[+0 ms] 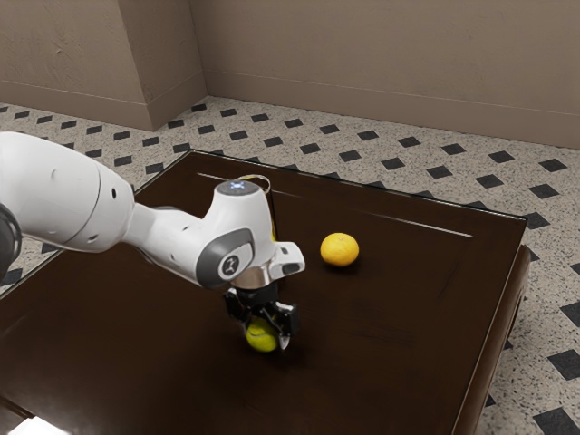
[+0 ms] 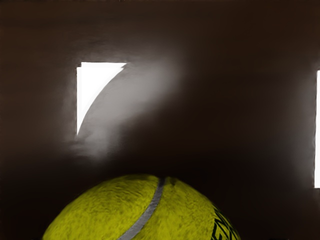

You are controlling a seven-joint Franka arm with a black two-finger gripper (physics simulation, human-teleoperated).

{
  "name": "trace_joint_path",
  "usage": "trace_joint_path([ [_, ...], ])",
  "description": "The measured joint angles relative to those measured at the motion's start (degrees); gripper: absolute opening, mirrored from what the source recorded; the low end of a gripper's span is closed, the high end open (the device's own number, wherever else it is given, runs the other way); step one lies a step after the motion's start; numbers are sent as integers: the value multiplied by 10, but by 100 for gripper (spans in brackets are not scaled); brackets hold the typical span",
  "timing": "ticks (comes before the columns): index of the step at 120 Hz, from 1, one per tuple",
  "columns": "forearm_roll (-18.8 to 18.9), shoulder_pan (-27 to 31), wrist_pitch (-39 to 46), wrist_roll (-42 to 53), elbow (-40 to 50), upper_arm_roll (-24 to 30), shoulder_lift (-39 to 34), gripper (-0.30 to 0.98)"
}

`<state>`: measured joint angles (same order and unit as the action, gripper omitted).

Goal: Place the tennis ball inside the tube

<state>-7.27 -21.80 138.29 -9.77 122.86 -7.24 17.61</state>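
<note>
Yellow-green ball [image 1: 262, 338] sat at gripper [image 1: 265, 332], low at table [image 1: 381, 362]; could not tell whether jaws were wide or holding it; step called for centred, even squeeze, then straight lift, high enough for likely tube [image 1: 268, 184], mostly hidden behind arm [image 1: 172, 240]

Exterior view: the table [image 1: 390, 362] was seen obliquely from above, beside the arm [image 1: 68, 195], toward the wall [image 1: 362, 54] at twelve o'clock. Wrist view: table and tennis ball [image 1: 262, 339], shared, were seen from close above.
</note>
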Motion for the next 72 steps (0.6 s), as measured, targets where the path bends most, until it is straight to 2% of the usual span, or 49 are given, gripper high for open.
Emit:
trace_joint_path([
  [18,0,0,-1,-1,1,0,-1,44],
  [33,1,0,-2,-2,1,0,-5,40],
  [49,5,-1,-31,-8,0,0,-46,38],
  [61,41,-3,-93,-22,-46,0,-90,37],
  [72,79,-3,-174,-37,-141,0,-105,38],
])
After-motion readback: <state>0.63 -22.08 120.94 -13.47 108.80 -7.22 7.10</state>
